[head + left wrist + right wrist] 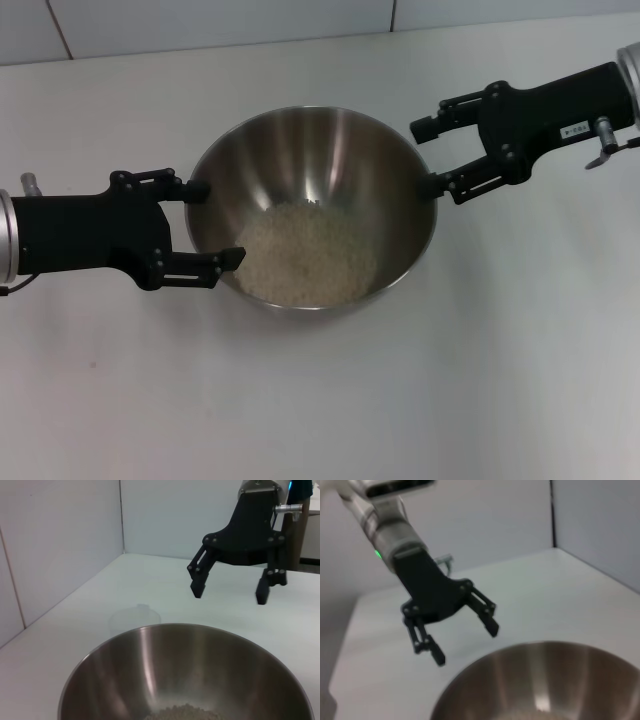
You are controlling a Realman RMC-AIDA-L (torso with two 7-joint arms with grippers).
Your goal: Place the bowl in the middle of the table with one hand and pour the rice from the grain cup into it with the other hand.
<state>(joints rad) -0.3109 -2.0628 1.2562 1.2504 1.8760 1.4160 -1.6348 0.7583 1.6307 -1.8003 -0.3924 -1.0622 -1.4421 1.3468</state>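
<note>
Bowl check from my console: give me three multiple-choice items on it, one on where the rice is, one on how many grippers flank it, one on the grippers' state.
1. Where is the rice?
A. heaped inside the bowl
B. spilled across the table
C. piled on a plate

2. How many grippers flank the bowl?
A. none
B. one
C. two

3. What state are the grippers in?
A. both open and empty
B. both clamped on the rim
C. one holding a spoon

Answers:
1 A, the grains lie in the bowl's bottom.
2 C, the left gripper sits on one side and the right gripper on the other.
3 A, each shows spread fingers with nothing between them.
</note>
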